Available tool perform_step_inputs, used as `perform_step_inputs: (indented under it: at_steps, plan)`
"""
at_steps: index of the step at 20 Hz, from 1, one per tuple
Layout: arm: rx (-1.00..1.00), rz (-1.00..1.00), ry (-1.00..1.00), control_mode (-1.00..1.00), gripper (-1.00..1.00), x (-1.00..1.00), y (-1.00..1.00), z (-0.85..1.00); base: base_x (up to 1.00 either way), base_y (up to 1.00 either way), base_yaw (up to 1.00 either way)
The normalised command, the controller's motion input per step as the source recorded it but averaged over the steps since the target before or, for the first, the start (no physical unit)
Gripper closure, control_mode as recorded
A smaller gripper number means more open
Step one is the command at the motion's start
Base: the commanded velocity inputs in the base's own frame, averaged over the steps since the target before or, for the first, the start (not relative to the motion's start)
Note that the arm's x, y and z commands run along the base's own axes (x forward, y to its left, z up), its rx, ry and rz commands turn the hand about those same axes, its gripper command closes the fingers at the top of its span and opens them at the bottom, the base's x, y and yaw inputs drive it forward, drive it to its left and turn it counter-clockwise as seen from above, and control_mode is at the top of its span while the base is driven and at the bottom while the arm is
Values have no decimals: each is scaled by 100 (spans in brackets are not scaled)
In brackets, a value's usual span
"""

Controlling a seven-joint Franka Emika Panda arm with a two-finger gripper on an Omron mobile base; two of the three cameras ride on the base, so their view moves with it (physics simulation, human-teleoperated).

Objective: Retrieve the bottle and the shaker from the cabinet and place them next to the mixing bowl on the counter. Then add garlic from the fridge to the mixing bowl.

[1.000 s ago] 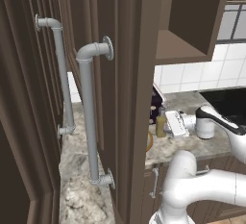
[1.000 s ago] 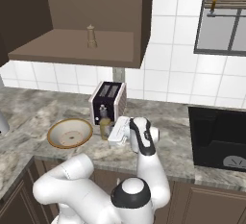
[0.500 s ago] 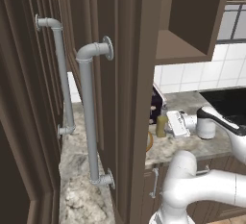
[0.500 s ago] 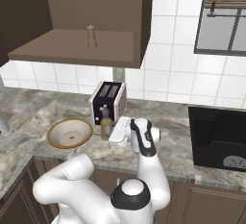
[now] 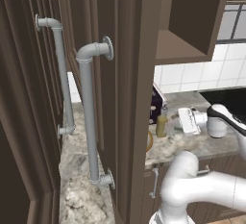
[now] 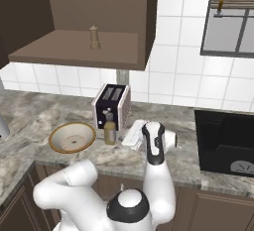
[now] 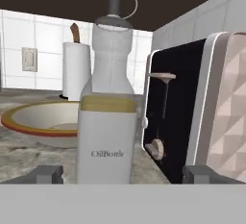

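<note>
The olive-yellow bottle (image 6: 109, 129) stands upright on the marbled counter (image 6: 30, 111), between the tan-rimmed mixing bowl (image 6: 55, 143) and the toaster (image 6: 112, 105). My gripper (image 6: 130, 137) lies level just right of the bottle, open, holding nothing. In the hand view the bottle (image 7: 108, 112) rises close ahead between my spread fingertips (image 7: 48, 174), free of both, with the bowl (image 7: 33, 117) behind it on the left. The small brown shaker (image 6: 93, 36) stands on the shelf of the open cabinet (image 6: 74, 54). From the left base view the bottle (image 5: 162, 124) and gripper (image 5: 185, 121) show past the cabinet door.
An open cabinet door (image 5: 125, 98) with grey pipe handles (image 5: 89, 122) stands close in the left base view. The black sink (image 6: 225, 143) lies right of my arm. A paper towel roll (image 7: 77, 71) stands behind the bowl. A window (image 6: 230, 24) is up on the right.
My jaws have spread a little wider and the hand has drawn back slightly from the bottle. The bottle stays upright in place.
</note>
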Motion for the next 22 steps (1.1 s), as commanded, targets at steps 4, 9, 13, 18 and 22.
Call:
perform_step_inputs:
  at_steps: [4,9,13,18,22]
  plan:
    - [-16,-17,0,-100,-100,-24,-32,32,0,0,0]
    - [-24,-26,-1,-100,-100,-61,-7,27,0,0,0]
    - [-24,-35,-3,-100,-100,-61,0,30,0,0,0]
    - [-4,-50,1,-100,-100,-27,-12,82,0,0,0]
    - [0,-47,4,-100,-100,-11,-19,100,0,0,0]
